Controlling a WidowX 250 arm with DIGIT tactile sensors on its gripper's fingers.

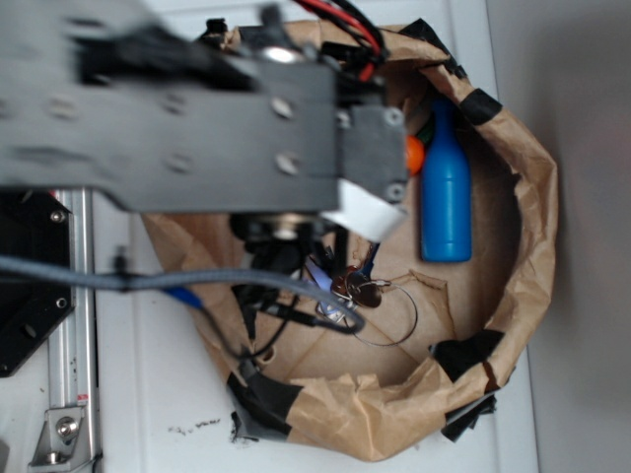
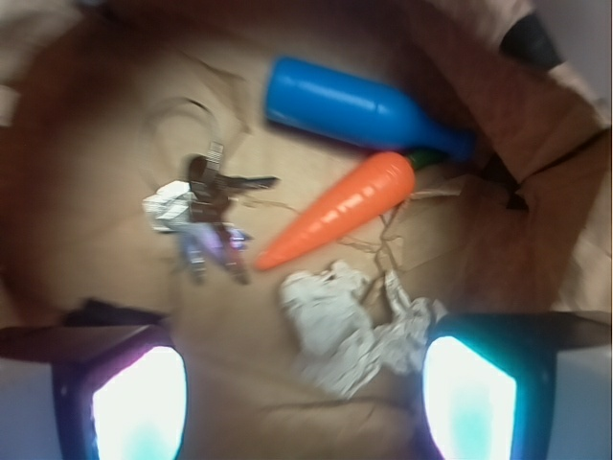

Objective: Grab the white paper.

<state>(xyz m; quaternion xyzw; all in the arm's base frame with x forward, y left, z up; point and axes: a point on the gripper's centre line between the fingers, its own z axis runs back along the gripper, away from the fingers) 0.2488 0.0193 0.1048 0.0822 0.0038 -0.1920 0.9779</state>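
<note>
The white paper (image 2: 350, 326) lies crumpled on the floor of the brown paper bag (image 1: 523, 187), just below the orange carrot (image 2: 340, 208) and near the keys (image 2: 206, 216). The gripper (image 2: 305, 402) hovers above, jaws spread, the paper nearer one jaw.
</note>
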